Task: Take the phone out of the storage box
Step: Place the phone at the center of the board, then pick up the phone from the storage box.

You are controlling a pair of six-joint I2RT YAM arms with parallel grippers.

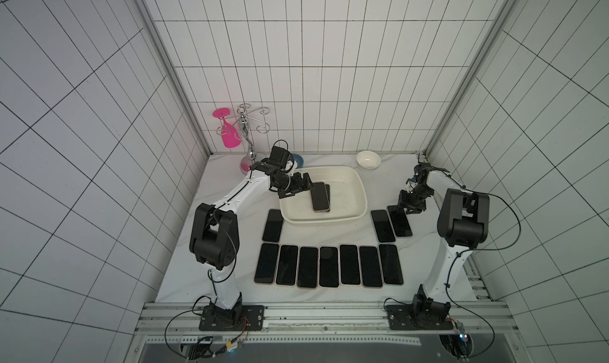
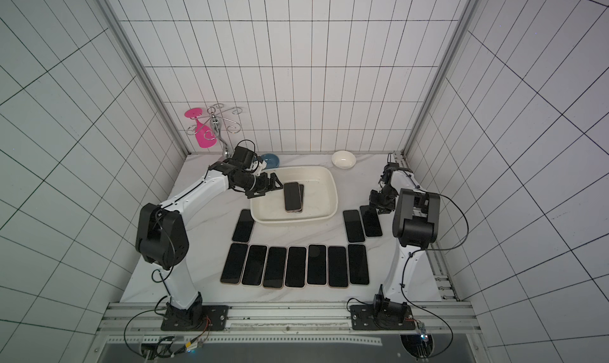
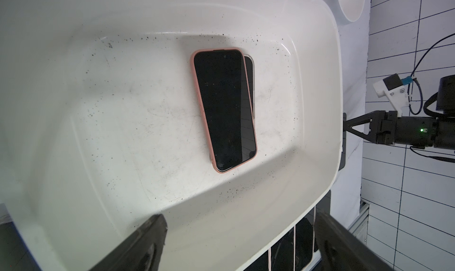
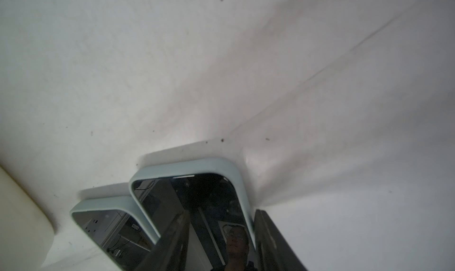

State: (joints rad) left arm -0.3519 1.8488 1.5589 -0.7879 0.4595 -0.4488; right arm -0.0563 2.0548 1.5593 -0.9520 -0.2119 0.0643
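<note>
The stiff, slick phone (image 1: 319,196), atop another phone (image 1: 327,189) in the storage box (image 1: 361,196) at frame centre, probably suits a long-edge grip by the wide-open jaws of the left gripper (image 1: 308,184); the jaws of the right gripper (image 1: 404,209) are part open.

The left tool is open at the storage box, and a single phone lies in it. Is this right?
No: two phones lie in the storage box, a pink-cased phone on a second phone, as the left wrist view shows. The left tool is open.
</note>
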